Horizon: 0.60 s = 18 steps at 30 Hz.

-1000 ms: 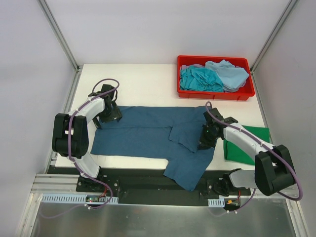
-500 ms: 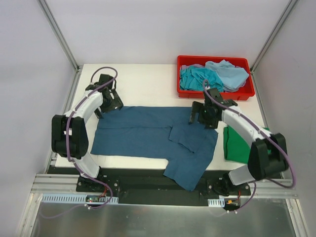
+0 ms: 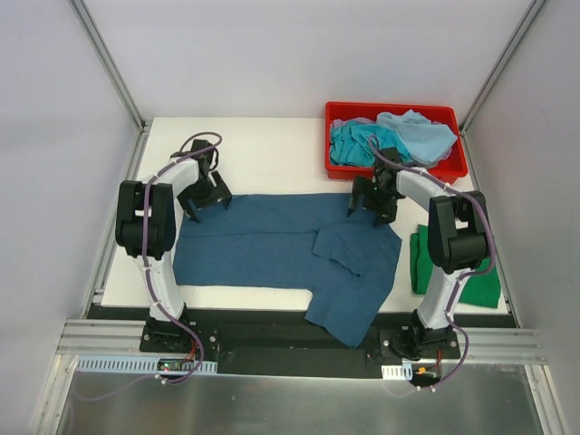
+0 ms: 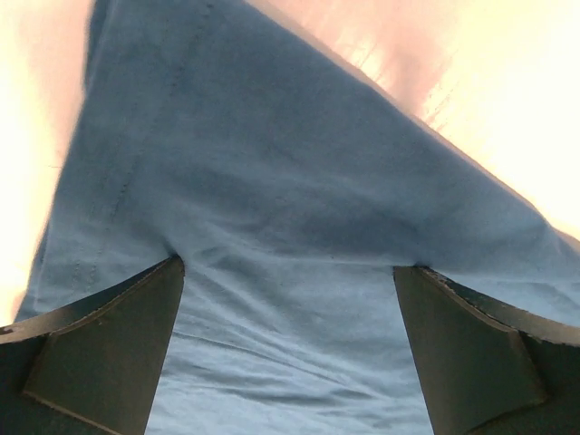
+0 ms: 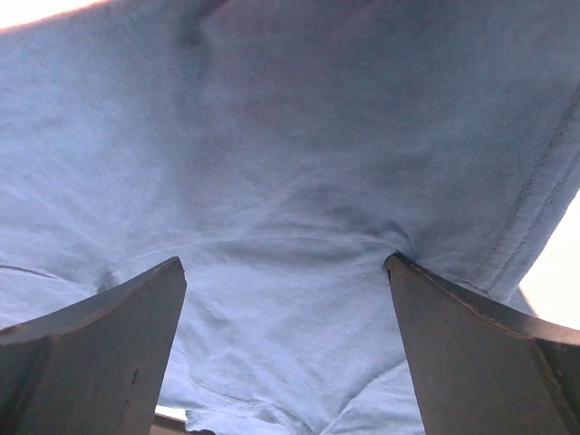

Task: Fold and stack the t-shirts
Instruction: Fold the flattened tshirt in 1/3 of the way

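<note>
A dark teal-blue t-shirt (image 3: 272, 240) lies spread across the white table, its near right part hanging over the front edge and a flap folded over on its right half. My left gripper (image 3: 208, 201) stands open at the shirt's far left corner, both fingertips down on the cloth (image 4: 299, 181). My right gripper (image 3: 370, 201) stands open at the far right corner, its tips also pressing into the cloth (image 5: 290, 136). Neither pair of jaws holds anything. A folded bright green t-shirt (image 3: 453, 267) lies to the right.
A red bin (image 3: 396, 175) at the back right holds a turquoise shirt (image 3: 362, 145) and a pale blue one (image 3: 421, 136), just behind the right gripper. White table (image 3: 272, 154) shows behind the spread shirt. Metal frame posts stand at both back corners.
The right gripper opened, let go of the cloth on the shirt's right side and moved to its far right corner. The left gripper shifted slightly along the far left corner, staying open.
</note>
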{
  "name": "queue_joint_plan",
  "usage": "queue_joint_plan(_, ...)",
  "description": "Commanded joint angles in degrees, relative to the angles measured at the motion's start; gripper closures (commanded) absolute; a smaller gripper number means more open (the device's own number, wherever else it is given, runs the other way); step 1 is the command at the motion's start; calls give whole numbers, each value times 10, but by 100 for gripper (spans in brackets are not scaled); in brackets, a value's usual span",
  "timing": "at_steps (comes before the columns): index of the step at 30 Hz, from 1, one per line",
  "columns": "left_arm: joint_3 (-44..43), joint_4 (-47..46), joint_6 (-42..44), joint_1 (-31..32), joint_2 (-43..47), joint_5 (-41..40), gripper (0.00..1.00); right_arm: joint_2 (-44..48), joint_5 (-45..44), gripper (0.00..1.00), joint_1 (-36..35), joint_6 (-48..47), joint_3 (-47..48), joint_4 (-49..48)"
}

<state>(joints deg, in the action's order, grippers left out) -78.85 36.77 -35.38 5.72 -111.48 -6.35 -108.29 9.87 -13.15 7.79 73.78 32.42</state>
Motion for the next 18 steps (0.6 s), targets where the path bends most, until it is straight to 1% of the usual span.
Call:
queue_joint_plan(1, -45, 16, 0, -16, -38, 19, 1, -43, 26, 4, 28, -15, 39, -6)
queue_joint_plan(3, -62, 17, -7, -19, -59, 17, 1, -52, 25, 4, 36, -13, 53, -13)
queue_joint_plan(8, -118, 25, -6, -20, -94, -31, 1, -61, 8, 4, 41, -21, 86, -26)
queue_joint_plan(11, -161, 65, -14, -19, -105, -43, 1, -57, 5, 4, 41, -24, 93, -28)
queue_joint_plan(13, -155, 80, -23, -18, -82, -54, 1, -27, 26, 5, 37, -23, 73, -40)
queue_joint_plan(14, -142, 87, -27, -18, -65, -60, 1, -3, 20, 5, 31, -22, 59, -46)
queue_joint_plan(18, -70, 108, -49, -18, 57, -119, 1, 118, -69, 3, -13, -41, -3, -40)
